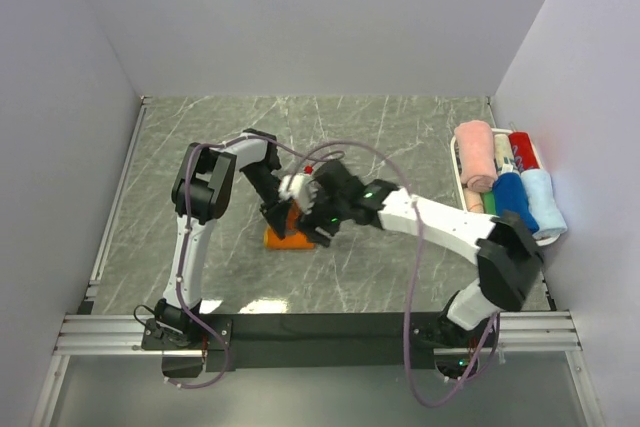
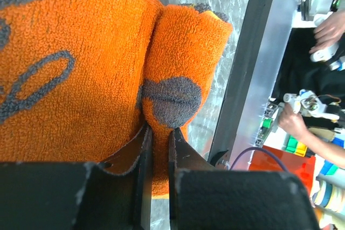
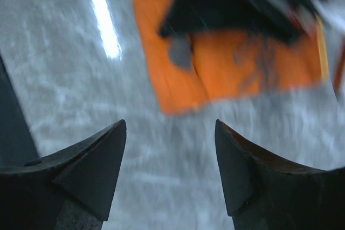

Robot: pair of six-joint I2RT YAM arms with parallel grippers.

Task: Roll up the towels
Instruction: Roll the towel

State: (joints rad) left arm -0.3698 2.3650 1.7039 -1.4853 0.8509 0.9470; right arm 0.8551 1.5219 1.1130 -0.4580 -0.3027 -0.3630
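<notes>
1. The orange towel [image 1: 288,238] lies on the grey marbled desk [image 1: 400,137], just in front of the middle, between the two arms.
2. The left tool [image 1: 283,217] is down on the towel's front edge.
3. In the left wrist view the left tool [image 2: 159,133] has its fingers [image 2: 143,152] pressed almost together. They pinch a raised fold of the orange towel [image 2: 81,79] between them.
4. That fold carries a grey patch [image 2: 172,98] right above the fingertips, and grey lettering [image 2: 38,76] runs over the flat part beside it.
5. The right tool [image 1: 322,230] sits just beside the towel's right end, close to the left tool.
6. In the right wrist view, which is blurred, the right tool [image 3: 170,127] is spread wide and grips nothing. It is above bare desk [image 3: 64,79], with the orange towel [image 3: 178,84] beyond its tips.
7. At the desk's far right, against the wall, a white basket [image 1: 457,169] holds rolled towels. They are a pink roll [image 1: 477,152], a red roll [image 1: 520,145], a blue roll [image 1: 512,195] and a pale blue roll [image 1: 543,202].
</notes>
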